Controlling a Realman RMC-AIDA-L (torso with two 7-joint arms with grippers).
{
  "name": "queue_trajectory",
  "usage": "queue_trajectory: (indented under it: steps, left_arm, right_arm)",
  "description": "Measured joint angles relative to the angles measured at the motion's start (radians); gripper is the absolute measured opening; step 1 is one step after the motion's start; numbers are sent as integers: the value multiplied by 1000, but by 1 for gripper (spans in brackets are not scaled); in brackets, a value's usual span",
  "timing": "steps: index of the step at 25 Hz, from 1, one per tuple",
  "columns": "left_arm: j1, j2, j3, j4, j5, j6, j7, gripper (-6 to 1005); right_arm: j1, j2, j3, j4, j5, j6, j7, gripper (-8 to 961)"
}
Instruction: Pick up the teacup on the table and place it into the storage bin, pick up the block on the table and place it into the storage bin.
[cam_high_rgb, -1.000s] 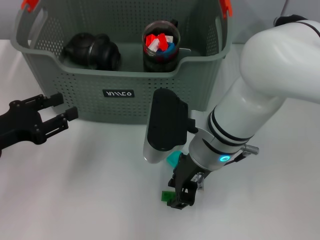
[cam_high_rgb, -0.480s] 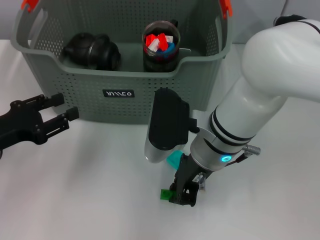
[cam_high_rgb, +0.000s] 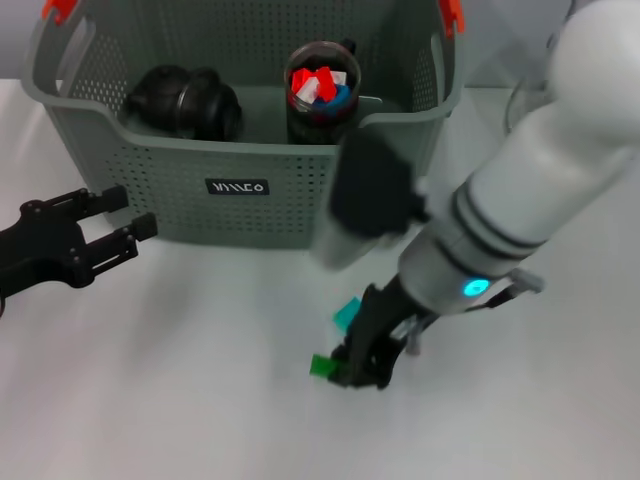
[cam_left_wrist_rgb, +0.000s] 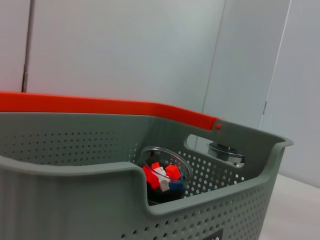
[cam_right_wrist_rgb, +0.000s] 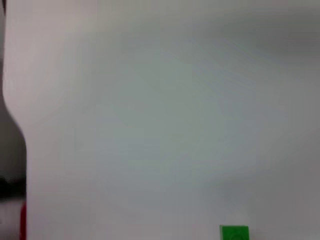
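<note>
Green block (cam_high_rgb: 322, 367) just off table, held in right end effector (cam_high_rgb: 362, 372).

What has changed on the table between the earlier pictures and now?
The right arm swung toward the robot's right; its claw closed on the green block and lifted it slightly. The teal block is now more exposed. The left claw, the storage bin and its contents did not move.

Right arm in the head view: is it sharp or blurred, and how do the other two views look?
Head view: right arm motion-smeared, storage bin and left gripper crisp. Left wrist view: sharp. Right wrist view: hazy, only the green block stands out.
</note>
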Motion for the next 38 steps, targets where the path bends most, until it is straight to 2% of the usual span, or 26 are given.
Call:
queue_trajectory:
  steps: [6,10,15,19,21,23,24,25,26,28,30,34,35,38]
  left_arm:
    - [0,1,0,1,-1,0,0,564]
    - [-2,1,0,3,-1,0,0,564]
    - [-13,2,0,2,-1,0,0,564]
    - [-15,2,0,2,-1,0,0,564]
    - [-15,2,0,2,-1,0,0,564]
    - [-16,2,0,2,-1,0,-1,564]
    - [-17,2,0,2,-1,0,-2,564]
    - [-17,2,0,2,-1,0,-3,564]
    - [-18,3,0,2,-1,0,-5,564]
    - [-19,3,0,2,-1,0,-8,564]
    - [-20,4,0,2,-1,0,-9,564]
    - [-19,4,0,2,-1,2,-9,564]
    - [-19,4,0,2,-1,2,-9,564]
    - [-19,3,0,2,-1,3,-9,564]
  right_arm:
    - [-171,-1,312,-194,-2,-128,-79,203]
    - [-245,-1,497,-301,119,-244,-151,202]
    - [-266,-2,698,-351,295,-374,-230,202]
    - [-259,-2,799,-405,352,-347,-228,202]
    - [-236,-5,819,-425,343,-288,-182,202]
    - [-152,-24,826,-426,258,-190,-43,202]
    - [-152,-24,826,-426,258,-190,-43,202]
    - [-74,-35,823,-407,153,-147,45,202]
    - [-74,-35,823,-407,153,-147,45,202]
    - [7,-39,822,-383,24,-113,120,202]
    - [89,-34,817,-350,-130,-85,187,203]
    - [256,-5,800,-228,-457,-20,269,219]
    - [290,2,784,-181,-516,1,288,223]
    - [369,3,710,-38,-616,72,347,236]
